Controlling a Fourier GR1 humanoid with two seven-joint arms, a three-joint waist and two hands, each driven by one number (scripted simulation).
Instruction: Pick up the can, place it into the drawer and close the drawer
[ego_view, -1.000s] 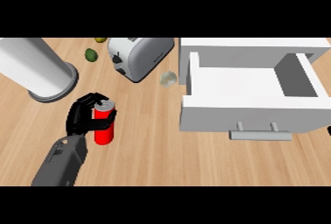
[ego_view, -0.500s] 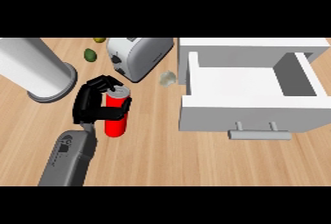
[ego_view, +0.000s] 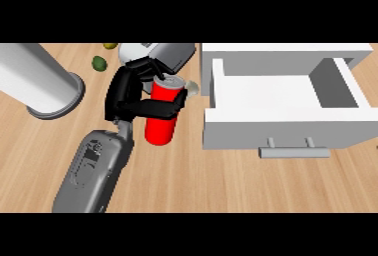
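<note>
Robot hand (ego_view: 131, 100) grips one can (ego_view: 162, 116) (one drawer (ego_view: 284, 131) open).

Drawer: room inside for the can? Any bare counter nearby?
Drawer interior is bare white. Counter below its handle is bare. Crowded upper left: cylinder, toaster, left hand curled round the can.
</note>
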